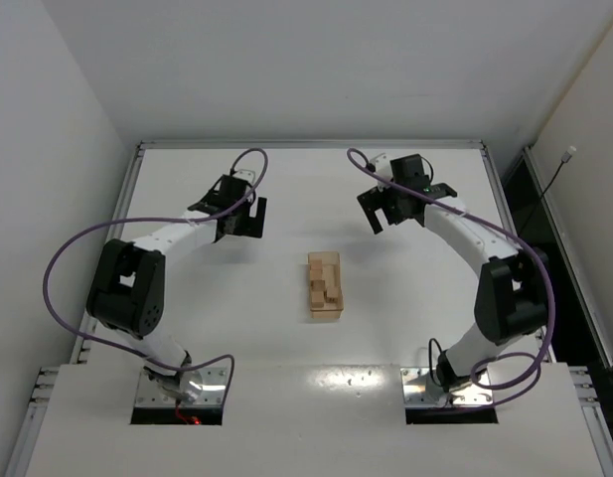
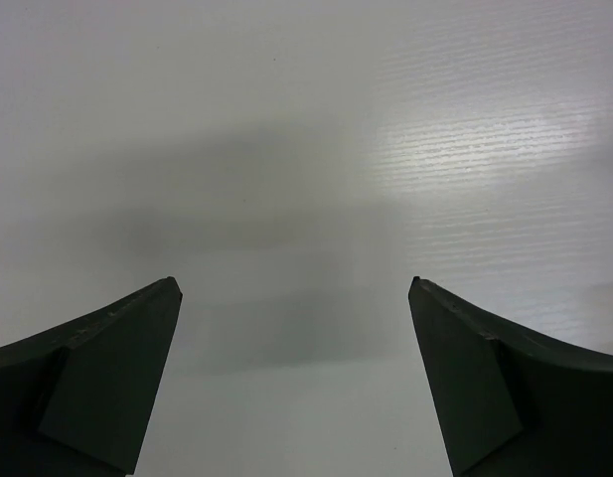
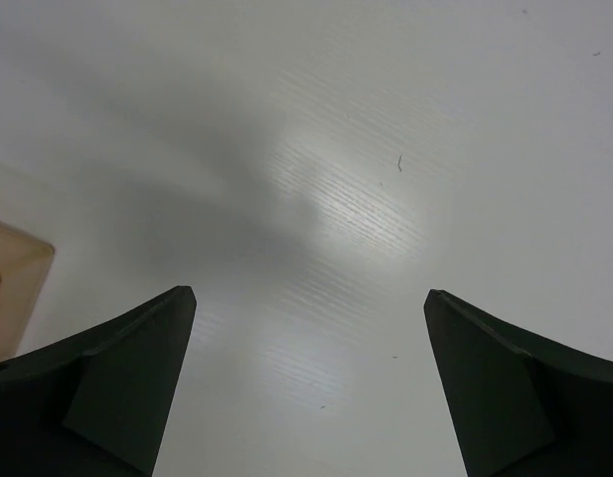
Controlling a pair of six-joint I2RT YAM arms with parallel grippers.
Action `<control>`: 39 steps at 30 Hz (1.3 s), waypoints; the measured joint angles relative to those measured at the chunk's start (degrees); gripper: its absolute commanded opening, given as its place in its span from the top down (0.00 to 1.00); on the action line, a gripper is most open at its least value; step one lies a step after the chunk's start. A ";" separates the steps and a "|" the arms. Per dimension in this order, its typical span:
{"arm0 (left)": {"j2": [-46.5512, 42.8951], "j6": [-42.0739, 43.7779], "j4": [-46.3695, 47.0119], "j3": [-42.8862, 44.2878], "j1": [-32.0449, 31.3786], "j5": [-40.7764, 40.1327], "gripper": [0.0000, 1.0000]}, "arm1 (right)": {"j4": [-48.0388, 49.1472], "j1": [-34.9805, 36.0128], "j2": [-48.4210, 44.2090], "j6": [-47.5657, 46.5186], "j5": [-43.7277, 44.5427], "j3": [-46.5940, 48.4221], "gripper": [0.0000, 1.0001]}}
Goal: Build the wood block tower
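wood blocks: pale tan | table: plain white | fingers: black

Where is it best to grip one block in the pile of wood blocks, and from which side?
Probably from straight above, on an uppermost cube of the wood blocks, closing on its two free opposite faces. The blocks lie packed together on the table, so lower sides look blocked by neighbours. Which faces are free is too small to tell.

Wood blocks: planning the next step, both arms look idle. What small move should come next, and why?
Probably ease the right gripper toward the wood blocks: its jaws stand open and empty, the blocks lie untouched, and one tan edge shows in its wrist view.
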 measured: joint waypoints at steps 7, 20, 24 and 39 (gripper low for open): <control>-1.29 0.04 -0.11 -0.15 0.00 -0.02 0.01 | -0.96 0.50 -2.49 -0.07 -5.88 -0.87 0.10; -1.81 2.03 -0.50 -0.15 0.00 -6.88 0.01 | -1.07 10.75 -0.35 8.55 -8.92 -1.27 0.27; -2.93 2.56 -0.59 -0.85 0.35 -8.63 0.01 | -2.49 12.52 2.43 11.47 -8.48 -1.25 0.29; -6.49 2.62 -0.55 -5.60 4.87 -10.45 0.01 | -4.28 16.85 2.93 17.57 -7.72 -4.22 0.42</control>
